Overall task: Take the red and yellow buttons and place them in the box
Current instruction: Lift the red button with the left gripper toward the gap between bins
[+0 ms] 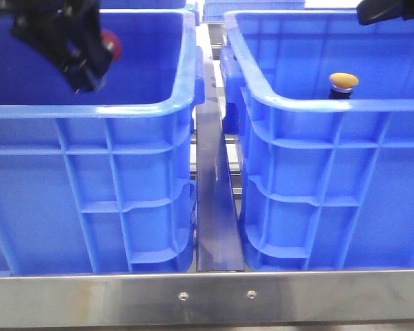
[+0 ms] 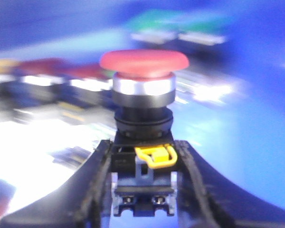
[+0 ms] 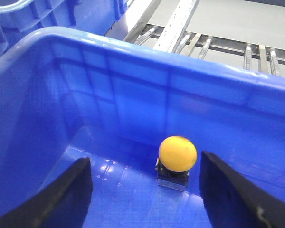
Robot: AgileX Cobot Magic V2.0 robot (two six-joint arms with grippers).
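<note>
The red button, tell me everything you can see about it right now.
The red button has a flat mushroom cap, a shiny silver collar, a black neck and a blocky body with a yellow clip and two screws. It looks like plastic with metal trim. It is tipped on its side, gripped at the body by the left claw, over the left blue crate. Nothing else visibly touches it.

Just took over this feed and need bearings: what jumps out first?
Two big blue crates fill the front view side by side. The left gripper is shut on a red button above the left crate. A yellow button stands inside the right crate, between the open right gripper's fingers.
</note>
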